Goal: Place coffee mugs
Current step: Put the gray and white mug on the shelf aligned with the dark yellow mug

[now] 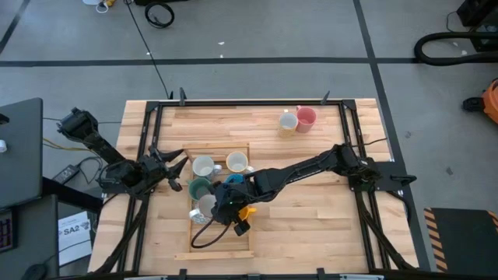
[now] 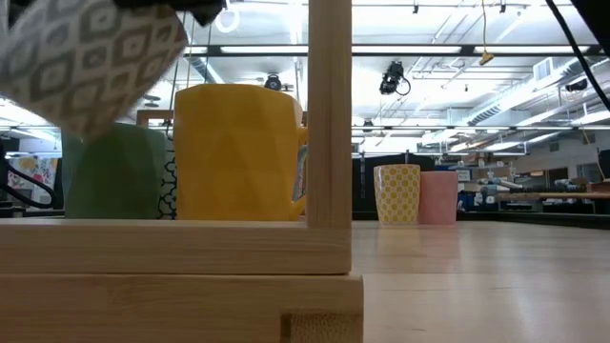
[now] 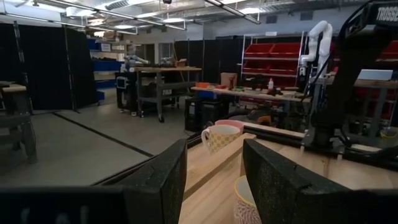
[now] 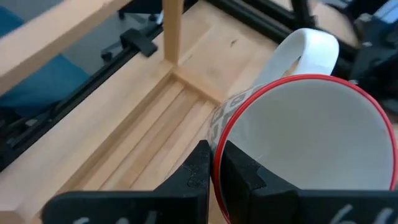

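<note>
My right gripper (image 1: 221, 204) reaches into a wooden tray (image 1: 222, 253) near the table's middle left, shut on a grey diamond-patterned mug with a red rim (image 4: 311, 137). The low view shows that mug (image 2: 91, 67) raised at upper left. Standing in the tray are two white mugs (image 1: 204, 166) (image 1: 236, 162), a teal mug (image 1: 199, 187), a blue mug (image 1: 233, 180) and an orange-yellow mug (image 2: 238, 152). My left gripper (image 1: 176, 166) waits open at the tray's left side. My right gripper pinches the patterned mug's red rim (image 4: 219, 140) on the side away from the handle (image 4: 311, 43), one finger inside the mug and one outside. The fingers slant down from the table's right. The mug hangs tilted, lifted clear of the tray floor.
A yellow-patterned mug (image 1: 289, 122) and a pink mug (image 1: 306, 117) stand together at the table's far right. The tray has raised rails and an upright post (image 2: 329, 114). Bare wood lies to the tray's right (image 1: 311, 218).
</note>
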`<state>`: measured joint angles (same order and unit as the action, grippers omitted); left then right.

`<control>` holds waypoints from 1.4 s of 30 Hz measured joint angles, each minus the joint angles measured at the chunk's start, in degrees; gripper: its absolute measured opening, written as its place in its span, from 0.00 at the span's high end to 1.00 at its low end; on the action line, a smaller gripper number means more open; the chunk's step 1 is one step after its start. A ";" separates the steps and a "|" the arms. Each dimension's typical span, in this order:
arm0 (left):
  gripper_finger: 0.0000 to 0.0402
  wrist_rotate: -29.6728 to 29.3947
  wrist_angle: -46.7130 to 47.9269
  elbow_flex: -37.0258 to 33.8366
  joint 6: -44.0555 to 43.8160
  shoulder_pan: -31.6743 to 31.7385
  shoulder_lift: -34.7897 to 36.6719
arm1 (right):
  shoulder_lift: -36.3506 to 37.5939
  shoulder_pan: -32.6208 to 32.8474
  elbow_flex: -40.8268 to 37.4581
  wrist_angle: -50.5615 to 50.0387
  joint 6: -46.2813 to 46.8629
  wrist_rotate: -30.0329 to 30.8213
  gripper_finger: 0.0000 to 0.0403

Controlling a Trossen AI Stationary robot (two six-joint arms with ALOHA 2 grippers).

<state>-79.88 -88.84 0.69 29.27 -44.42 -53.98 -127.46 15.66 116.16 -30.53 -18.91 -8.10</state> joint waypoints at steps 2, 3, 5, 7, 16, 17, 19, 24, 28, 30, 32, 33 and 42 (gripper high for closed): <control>0.60 0.02 0.09 0.00 0.00 0.00 0.00 | -0.87 -0.04 0.00 0.37 -0.16 -1.20 0.93; 0.60 0.04 0.07 0.00 -0.01 0.00 0.00 | -1.09 -0.02 0.00 0.43 -0.25 -1.66 0.93; 0.60 0.01 0.47 0.00 0.00 0.00 -0.02 | -1.56 0.04 -0.02 -0.43 -0.24 -2.30 0.93; 0.60 0.00 0.42 0.00 0.00 0.00 0.00 | -2.08 0.03 0.00 0.88 -0.75 -2.27 0.93; 0.60 0.00 0.97 0.00 -0.08 0.00 0.00 | -4.65 -0.39 -0.02 0.23 -1.84 -2.27 0.93; 0.60 0.02 1.05 0.00 -0.09 0.00 -0.02 | -4.67 -0.39 -0.02 -0.13 -1.82 -2.18 0.93; 0.60 0.02 1.03 0.00 -0.10 0.00 0.00 | -4.68 -0.58 -0.02 -0.80 -1.80 -2.22 0.93; 0.60 0.02 1.33 0.00 -0.11 0.00 -0.02 | -4.68 -1.22 -0.02 -0.32 -1.80 -2.06 0.93; 0.60 0.01 1.31 0.00 -0.10 0.00 0.00 | -4.68 -1.78 -0.02 -0.90 -1.80 -2.06 0.93; 0.60 0.01 1.31 0.00 -0.11 0.00 0.00 | -4.68 -1.99 -0.02 -1.53 -1.80 -2.06 0.93; 0.60 0.02 1.31 0.00 -0.11 0.00 0.00 | -4.68 -2.01 -0.02 -1.95 -1.78 -2.04 0.93; 0.60 0.00 1.31 0.00 -0.11 0.00 0.00 | -4.68 -2.01 -0.02 -2.00 -1.78 -2.06 0.93; 0.60 0.00 1.29 0.00 -0.11 0.00 0.00 | -4.68 -2.02 -0.02 -2.51 -1.80 -2.06 0.90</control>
<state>-79.88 -87.55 0.69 29.17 -44.42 -53.98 -132.14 13.64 116.14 -33.04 -20.71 -10.15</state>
